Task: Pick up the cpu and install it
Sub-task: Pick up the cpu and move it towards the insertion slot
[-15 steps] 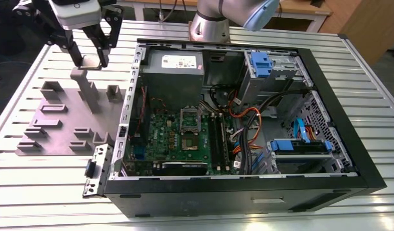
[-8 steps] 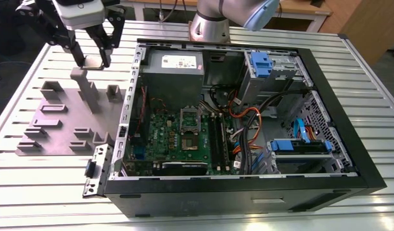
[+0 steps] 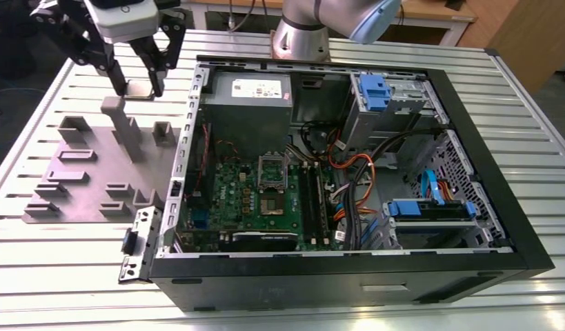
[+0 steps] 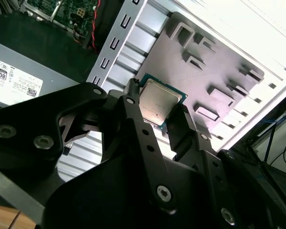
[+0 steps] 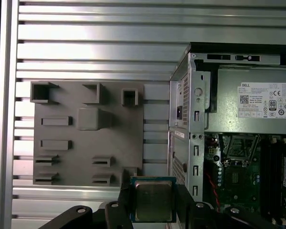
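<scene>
The cpu (image 5: pixel 152 200), a small square chip with a silvery top, sits clamped between the fingers of my gripper (image 5: pixel 152 204), and it shows the same way in the second wrist view as the cpu (image 4: pixel 158 101) inside the gripper (image 4: pixel 157 109). In the exterior view the gripper (image 3: pixel 139 84) hangs above the table at the exterior view's left of the open computer case (image 3: pixel 503 227), over the far end of the grey holder plate (image 3: pixel 84 176). The green motherboard (image 3: pixel 263 207) lies inside the case, its silver socket frame (image 3: pixel 271 167) raised above the socket (image 3: pixel 271 202).
Grey holder blocks (image 5: pixel 88 118) stand on the plate under and beside the gripper. The case's metal side wall (image 3: pixel 185 138) rises between the plate and the motherboard. A power supply (image 3: pixel 250 93), cables (image 3: pixel 356 172) and blue drive bays (image 3: pixel 430 210) crowd the case. The arm's base (image 3: pixel 301 34) stands behind.
</scene>
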`<action>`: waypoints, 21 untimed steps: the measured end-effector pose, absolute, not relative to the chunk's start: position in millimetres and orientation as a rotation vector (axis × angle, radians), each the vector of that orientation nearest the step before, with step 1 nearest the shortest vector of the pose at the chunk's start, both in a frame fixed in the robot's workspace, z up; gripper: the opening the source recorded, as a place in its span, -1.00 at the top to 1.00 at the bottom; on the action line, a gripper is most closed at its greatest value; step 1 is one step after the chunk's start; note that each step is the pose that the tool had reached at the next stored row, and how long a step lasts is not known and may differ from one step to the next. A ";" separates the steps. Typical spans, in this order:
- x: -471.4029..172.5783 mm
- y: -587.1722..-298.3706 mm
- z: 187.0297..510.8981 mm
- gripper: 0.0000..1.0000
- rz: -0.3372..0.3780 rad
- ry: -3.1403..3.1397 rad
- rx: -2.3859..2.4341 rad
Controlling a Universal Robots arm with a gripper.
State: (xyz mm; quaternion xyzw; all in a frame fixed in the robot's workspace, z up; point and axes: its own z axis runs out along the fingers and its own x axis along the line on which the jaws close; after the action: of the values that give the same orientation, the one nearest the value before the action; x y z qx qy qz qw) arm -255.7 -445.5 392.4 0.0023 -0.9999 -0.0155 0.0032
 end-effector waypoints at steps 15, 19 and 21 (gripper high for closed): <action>-242.6 -445.5 392.4 0.06 -0.049 -3.135 0.007; -239.9 -445.5 392.4 0.06 -0.049 -3.135 0.007; -238.4 -445.5 392.4 0.06 -0.049 -3.135 0.007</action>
State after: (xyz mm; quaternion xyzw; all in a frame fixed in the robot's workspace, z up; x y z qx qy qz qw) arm -238.4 -445.5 392.4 0.0023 -0.9999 -0.0155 0.0032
